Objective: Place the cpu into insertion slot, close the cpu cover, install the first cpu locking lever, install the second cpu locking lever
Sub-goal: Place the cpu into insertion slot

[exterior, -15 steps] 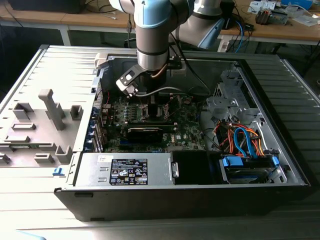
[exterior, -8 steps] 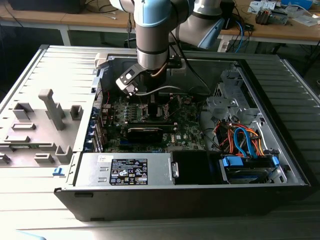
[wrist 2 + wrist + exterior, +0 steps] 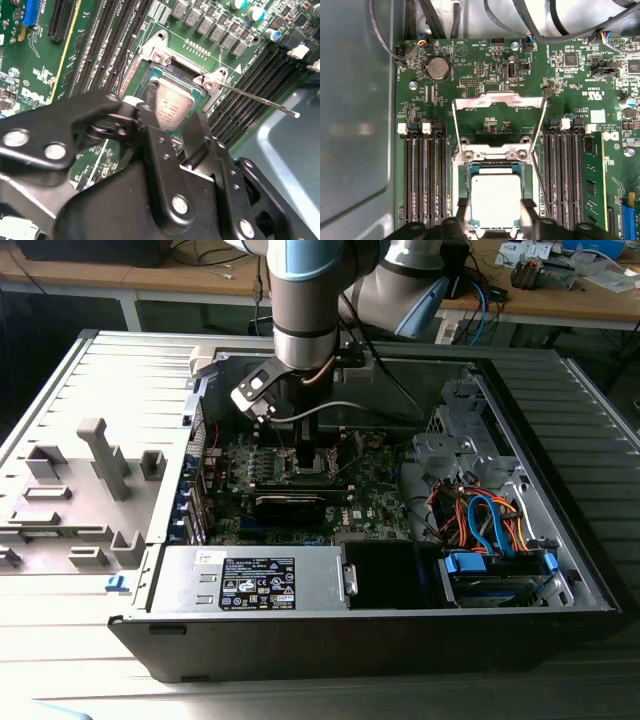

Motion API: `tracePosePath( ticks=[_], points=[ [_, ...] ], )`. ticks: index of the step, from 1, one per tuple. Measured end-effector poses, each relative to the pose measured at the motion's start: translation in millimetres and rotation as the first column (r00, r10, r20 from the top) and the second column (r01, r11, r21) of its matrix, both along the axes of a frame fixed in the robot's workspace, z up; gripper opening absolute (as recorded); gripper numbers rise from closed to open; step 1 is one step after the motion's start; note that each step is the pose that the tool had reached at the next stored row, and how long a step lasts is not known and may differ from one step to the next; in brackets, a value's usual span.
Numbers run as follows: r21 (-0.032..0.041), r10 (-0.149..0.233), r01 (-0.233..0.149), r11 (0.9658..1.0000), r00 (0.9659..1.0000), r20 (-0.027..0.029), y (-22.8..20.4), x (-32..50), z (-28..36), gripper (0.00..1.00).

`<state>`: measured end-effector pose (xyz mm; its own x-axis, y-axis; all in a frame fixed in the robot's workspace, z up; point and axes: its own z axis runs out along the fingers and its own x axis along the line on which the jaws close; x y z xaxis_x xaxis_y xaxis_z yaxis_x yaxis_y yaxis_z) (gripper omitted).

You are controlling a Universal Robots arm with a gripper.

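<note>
The cpu (image 3: 496, 199), a silver-topped square, lies within the insertion slot (image 3: 495, 164) on the green board; in the second wrist view the cpu (image 3: 172, 106) shows between the black fingers (image 3: 192, 131). My gripper (image 3: 495, 212) is down over it, one finger against each of two opposite edges, closing on the chip. The cpu cover (image 3: 497, 101) stands swung open beyond the hinge. A thin locking lever (image 3: 260, 102) sticks out sideways, unlatched. In the exterior view my gripper (image 3: 303, 455) is inside the open computer case.
Black memory slots (image 3: 425, 175) flank the socket on both sides. A long black block (image 3: 290, 505) lies just in front of the socket. The power supply (image 3: 260, 585), orange and blue cables (image 3: 480, 520) and case walls (image 3: 530, 440) surround the board.
</note>
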<state>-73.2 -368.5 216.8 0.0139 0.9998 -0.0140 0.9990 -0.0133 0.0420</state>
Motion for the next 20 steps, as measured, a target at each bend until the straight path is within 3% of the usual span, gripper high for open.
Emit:
tracePosePath(
  ticks=[2, 4, 7, 20],
  points=[
    [0.0001, 0.003, -0.003, 1.0000, 1.0000, -0.0026, 0.0, 1.6, 0.0, 0.42],
    [0.0000, 0.008, -0.008, 1.0000, 1.0000, -0.0043, 0.0, 2.7, 0.0, 0.24],
    [0.0000, 0.013, -0.013, 0.9999, 0.9999, -0.0048, 0.0, 3.1, 0.0, 0.11],
    [0.0001, 0.021, -0.021, 0.9998, 0.9998, -0.0048, 0.0, 3.4, 0.7, 0.11]
  ],
)
